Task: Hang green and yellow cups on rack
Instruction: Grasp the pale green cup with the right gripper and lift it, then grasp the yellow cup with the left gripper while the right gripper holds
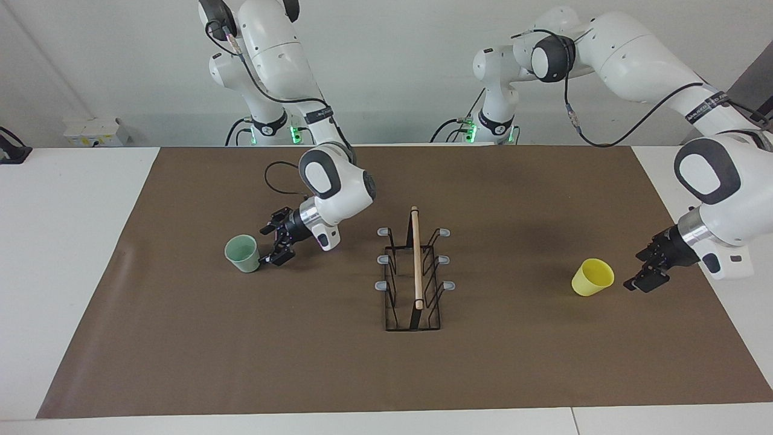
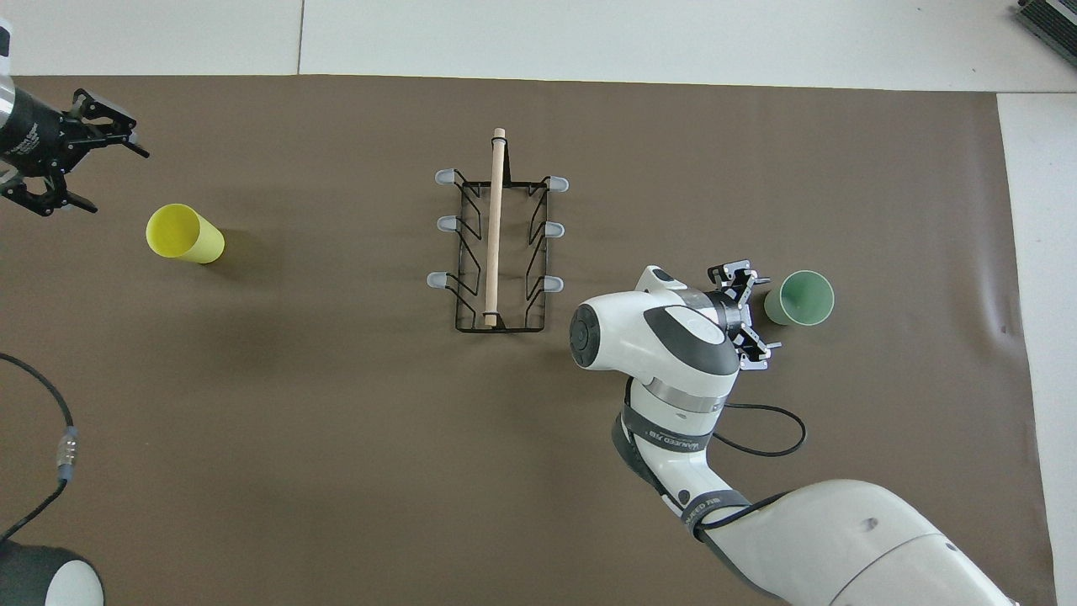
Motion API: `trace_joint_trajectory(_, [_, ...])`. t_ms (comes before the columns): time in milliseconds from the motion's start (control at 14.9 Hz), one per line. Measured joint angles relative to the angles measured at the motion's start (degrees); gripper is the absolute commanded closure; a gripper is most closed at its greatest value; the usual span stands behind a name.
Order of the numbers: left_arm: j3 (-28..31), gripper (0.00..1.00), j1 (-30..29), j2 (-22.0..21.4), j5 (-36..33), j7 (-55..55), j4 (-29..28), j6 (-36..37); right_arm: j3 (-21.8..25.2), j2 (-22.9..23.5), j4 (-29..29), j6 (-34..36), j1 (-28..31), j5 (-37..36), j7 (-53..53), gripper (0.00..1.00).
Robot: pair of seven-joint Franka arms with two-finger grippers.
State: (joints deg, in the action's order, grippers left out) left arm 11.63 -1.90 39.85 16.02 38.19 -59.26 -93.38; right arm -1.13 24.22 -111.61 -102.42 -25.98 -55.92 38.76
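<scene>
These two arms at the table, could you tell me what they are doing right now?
Each arm is at a cup, and neither cup is held. The right end effector, open, is beside the green cup. The left end effector, open, is beside the yellow cup. The rack between the cups holds nothing on its pegs.

right end effector (image 1: 271, 244) open beside green cup (image 1: 243, 253) | left end effector (image 1: 645, 269) open beside yellow cup (image 1: 592, 277) | rack (image 1: 414, 275) between
</scene>
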Motion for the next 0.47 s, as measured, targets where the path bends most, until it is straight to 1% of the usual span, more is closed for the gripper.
trace_joint_trajectory(135, [-0.19,0.00,-1.43,1.78,1.63,4.54,0.25,-0.81,0.16,0.01,-0.36,-1.53,1.12,-1.98,0.51,0.01])
trace_joint_trajectory(269, [0.00,0.00,-2.91,2.62,5.53,7.54,0.18,-1.61,0.20,0.04,-1.03,-3.09,2.53,-3.21,1.37,0.01])
trace_joint_trajectory(404, [0.02,0.00,-4.25,2.46,7.42,9.27,-0.82,-3.37,0.22,0.10,-1.91,-4.89,3.60,-4.88,1.66,0.01])
trace_joint_trajectory(471, [0.03,0.00,-4.56,2.01,7.93,10.13,-2.47,-5.06,0.23,0.12,-2.32,-5.61,3.98,-5.17,1.70,0.01])
